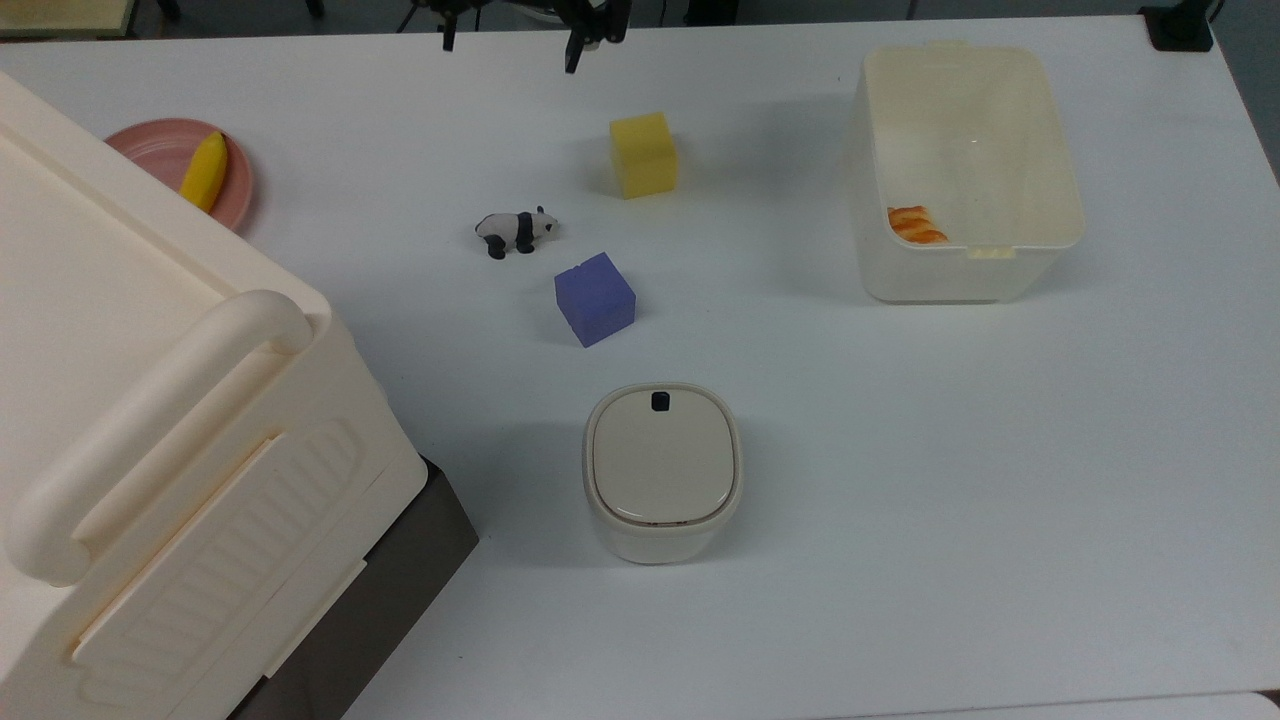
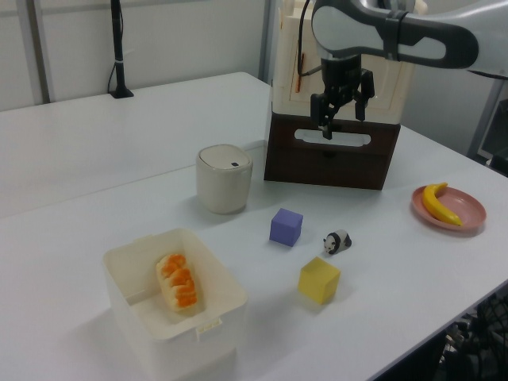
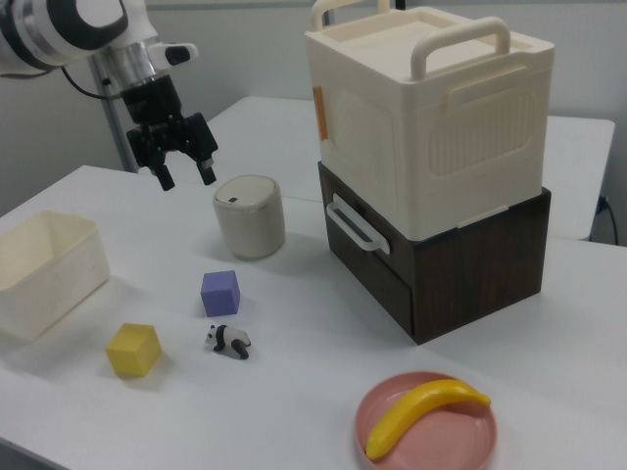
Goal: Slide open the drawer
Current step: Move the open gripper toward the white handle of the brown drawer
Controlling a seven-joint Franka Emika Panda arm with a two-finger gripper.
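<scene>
The drawer point(image 3: 370, 269) is the dark brown bottom section of the cream cabinet point(image 3: 431, 117), with a thin white loop handle point(image 3: 353, 227) on its front. Its front sits flush with the brown body. It is also seen as the drawer point(image 2: 329, 163) with its handle point(image 2: 332, 137) in the left view, and its dark corner point(image 1: 400, 590) peeks out under the cabinet in the top view. My gripper point(image 3: 186, 176) hangs open and empty above the table, left of the beige bin in the right view and well apart from the handle. The gripper point(image 2: 343, 121) and gripper point(image 1: 510, 48) also show in the other views.
A small lidded beige bin point(image 1: 662, 470) stands near the drawer. A purple cube point(image 1: 594, 298), a panda figure point(image 1: 515, 231) and a yellow cube point(image 1: 643, 154) lie mid-table. A pink plate point(image 1: 150, 150) holds a banana point(image 1: 204, 170). A white tub point(image 1: 965, 170) holds an orange-striped item point(image 1: 915, 224).
</scene>
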